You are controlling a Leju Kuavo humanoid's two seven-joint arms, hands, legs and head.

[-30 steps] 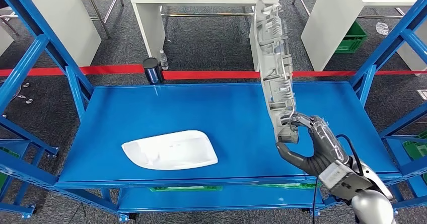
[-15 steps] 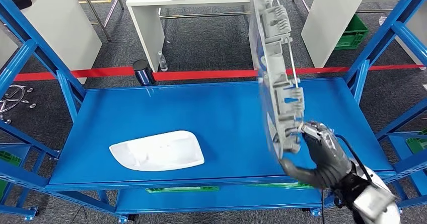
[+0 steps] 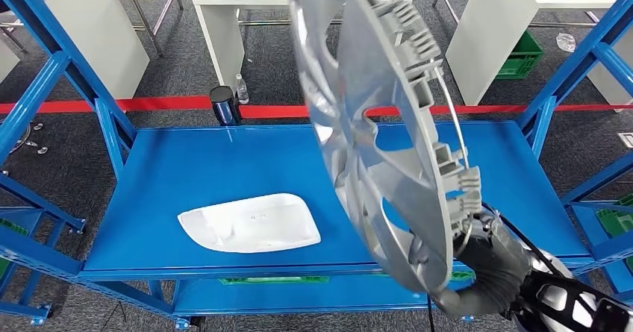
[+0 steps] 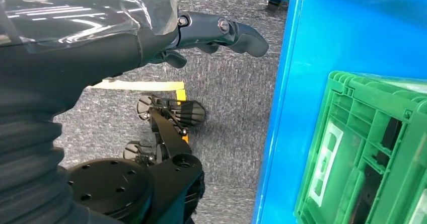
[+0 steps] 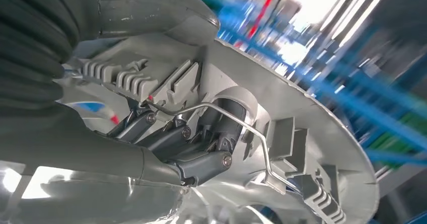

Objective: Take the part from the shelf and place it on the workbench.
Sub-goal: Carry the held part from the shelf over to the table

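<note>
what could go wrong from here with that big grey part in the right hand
The right hand grips the grey wheel cover only at its lower rim, so the tall disc could lever out and drop. Held up over the blue shelf, it could also fall onto the white part.

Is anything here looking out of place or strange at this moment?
Nothing looks damaged or spilled. The silver wheel cover is tilted in the air above the blue shelf, held at its lower rim by the right hand. A white part lies flat on the shelf. The left hand holds nothing.
</note>
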